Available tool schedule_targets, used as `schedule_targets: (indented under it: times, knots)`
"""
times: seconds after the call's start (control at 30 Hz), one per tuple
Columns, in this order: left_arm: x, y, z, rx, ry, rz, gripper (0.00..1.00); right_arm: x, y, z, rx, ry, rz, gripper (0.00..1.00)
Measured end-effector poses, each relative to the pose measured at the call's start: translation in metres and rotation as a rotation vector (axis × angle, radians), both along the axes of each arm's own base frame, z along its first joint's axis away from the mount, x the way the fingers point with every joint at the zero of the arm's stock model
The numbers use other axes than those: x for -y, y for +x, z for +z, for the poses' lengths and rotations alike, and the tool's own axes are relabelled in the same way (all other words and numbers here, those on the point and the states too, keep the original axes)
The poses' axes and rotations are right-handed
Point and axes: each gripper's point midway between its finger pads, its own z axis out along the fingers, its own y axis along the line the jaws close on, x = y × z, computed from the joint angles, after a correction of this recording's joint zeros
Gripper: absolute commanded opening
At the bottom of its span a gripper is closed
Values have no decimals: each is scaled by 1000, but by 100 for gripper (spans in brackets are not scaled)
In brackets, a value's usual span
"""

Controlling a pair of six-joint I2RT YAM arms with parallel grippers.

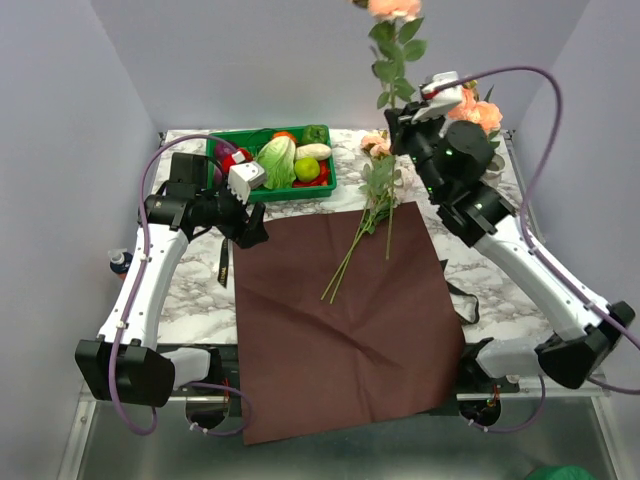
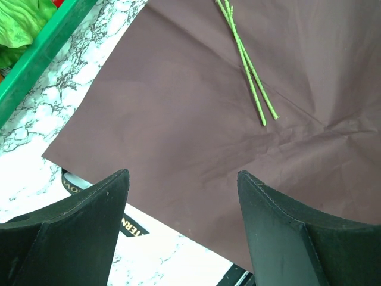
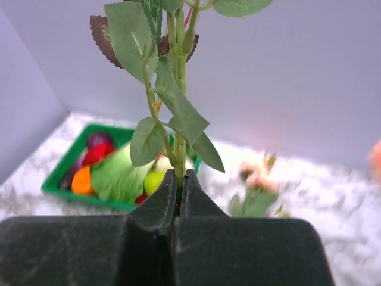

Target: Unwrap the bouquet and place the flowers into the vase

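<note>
1. Nearest us, the dark red paper [image 1: 345, 310] lies flat and unwrapped.
2. Our left gripper [image 2: 181, 179] hovers over its left edge, fingers wide and empty, beside the black ribbon [image 2: 132, 226].
3. Loose flowers [image 1: 372, 205] lie across the paper's far edge.
4. Our right gripper [image 3: 178, 185] pinches one flower [image 1: 397, 45] upright by its stem.
5. Farthest left sits the green tray [image 1: 225, 148].

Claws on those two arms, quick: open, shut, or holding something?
Left gripper: open, holding nothing.
Right gripper: shut on a flower by its stem, held upright.
</note>
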Motion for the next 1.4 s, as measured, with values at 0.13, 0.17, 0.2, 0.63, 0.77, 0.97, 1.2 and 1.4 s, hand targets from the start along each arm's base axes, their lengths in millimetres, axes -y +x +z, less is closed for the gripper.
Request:
schedule_targets:
  times: [0.13,0.17,0.2,0.63,0.77,0.97,1.2,1.4]
  knots:
    - [0,1,3,1,-6,7,82,27,-20,74,242,13,-51,1]
    - [1,1,4,2,-7,8,82,36,-24,90,300,6,-80,1]
    - [1,2,6,5,-10,10,83,47,-28,105,357,4,-120,1]
    - [1,4,7,5,-13,14,85,222,-67,185,703,0,-830,1]
    - [1,5,5,4,-9,10,85,249,-70,180,707,10,-936,1]
    - [1,7,4,11,0,-2,86,268,-60,171,698,-16,-1009,1]
    - [1,10,-1,7,9,-13,86,282,-40,156,666,-70,-1060,1]
    - [1,14,-9,-20,13,-14,86,295,-30,148,662,-80,-1096,1]
